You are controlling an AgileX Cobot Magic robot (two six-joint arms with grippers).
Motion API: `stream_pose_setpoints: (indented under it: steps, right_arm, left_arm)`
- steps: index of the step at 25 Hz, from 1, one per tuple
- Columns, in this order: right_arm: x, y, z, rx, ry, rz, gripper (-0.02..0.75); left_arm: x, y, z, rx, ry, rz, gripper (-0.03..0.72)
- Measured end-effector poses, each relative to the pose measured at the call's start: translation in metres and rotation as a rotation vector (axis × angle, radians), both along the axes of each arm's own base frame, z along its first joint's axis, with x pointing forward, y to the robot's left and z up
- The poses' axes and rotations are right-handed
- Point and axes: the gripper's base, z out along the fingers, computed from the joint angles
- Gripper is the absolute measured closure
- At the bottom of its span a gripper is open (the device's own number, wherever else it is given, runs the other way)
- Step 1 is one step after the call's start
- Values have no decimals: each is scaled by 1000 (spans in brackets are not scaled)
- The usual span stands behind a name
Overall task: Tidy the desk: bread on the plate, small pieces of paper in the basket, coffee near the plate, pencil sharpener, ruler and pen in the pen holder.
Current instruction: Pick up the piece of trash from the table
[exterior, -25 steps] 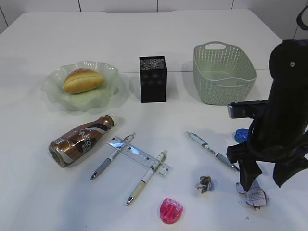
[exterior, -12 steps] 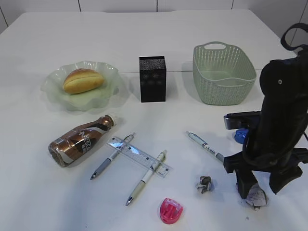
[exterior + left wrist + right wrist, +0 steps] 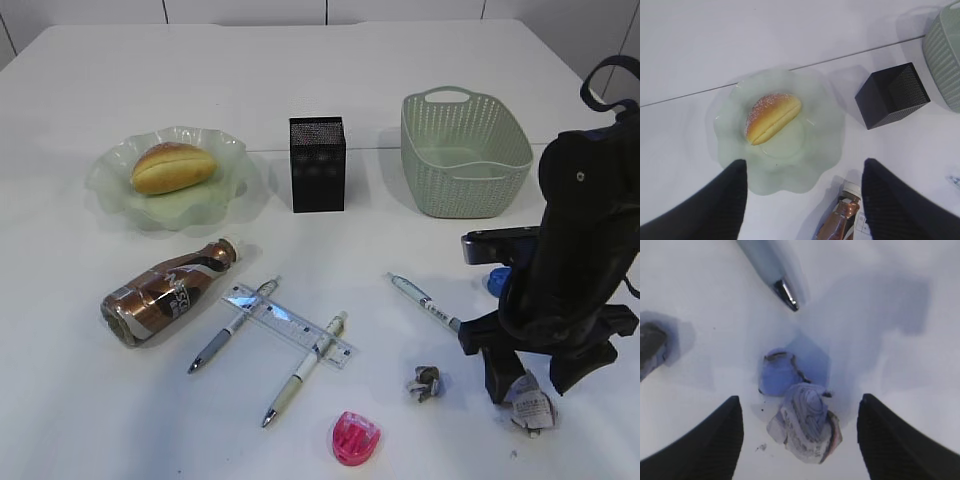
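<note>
- Plate (image 3: 118, 190) at far left, with the bun (image 3: 172, 167) on it; the bun's long axis runs from 8 to 2 o'clock.
- Left gripper (image 3: 804, 200): only its two dark fingers (image 3: 720, 207) show, spread wide above the plate's near rim, nothing between them.
- Bottle (image 3: 165, 292) lies on its side at 6 o'clock from the plate, cap pointing to 2 o'clock.
- Holder (image 3: 317, 164) stands upright at 3 o'clock from the plate.
- Ruler (image 3: 288, 326) lies from 10 to 4 o'clock across two pens (image 3: 232, 326) (image 3: 304, 370), whose tips point to 7 o'clock.
- Red sharpener (image 3: 355, 438) at the near edge.
- Third pen (image 3: 432, 310) runs from 10 to 4 o'clock, tip toward the right gripper.
- Small paper ball (image 3: 425, 381) sits at 6 o'clock of that pen.
- Basket (image 3: 465, 152) at upper right.
- Right gripper (image 3: 800, 440) is low over the table, fingers (image 3: 707, 445) wide apart on either side of a crumpled paper (image 3: 805, 422), not touching it.
- Blue sharpener (image 3: 497, 282) shows partly behind the arm.
</note>
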Motion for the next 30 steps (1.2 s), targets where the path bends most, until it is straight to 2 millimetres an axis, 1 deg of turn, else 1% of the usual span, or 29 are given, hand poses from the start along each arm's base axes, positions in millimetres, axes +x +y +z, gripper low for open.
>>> stream_pose_setpoints:
  steps: [11,17,22,24,25,26,27,28,30]
  right_arm:
    - [1,-1,-1,-6,-9,7,187]
    - [1,-2,-11,-27,31,17,187]
    - [1,-2,-12,-29,37,17,187]
    - [1,-2,-12,-29,38,17,239]
    - [1,-2,-12,-29,38,17,283]
    - [0,-2,-12,-29,39,17,297]
    - [0,-2,-12,-29,39,17,350]
    - [0,-2,-12,-29,39,17,350]
    - [0,-2,-12,-31,44,17,496]
  left_arm:
    - [0,0,0,0,0,0,186]
    - [0,0,0,0,0,0,186]
    - [0,0,0,0,0,0,186]
    - [0,0,0,0,0,0,186]
    - [0,0,0,0,0,0,186]
    - [0,0,0,0,0,0,187]
    - [0,0,0,0,0,0,187]
    - [0,0,0,0,0,0,188]
    - [0,0,0,0,0,0,188]
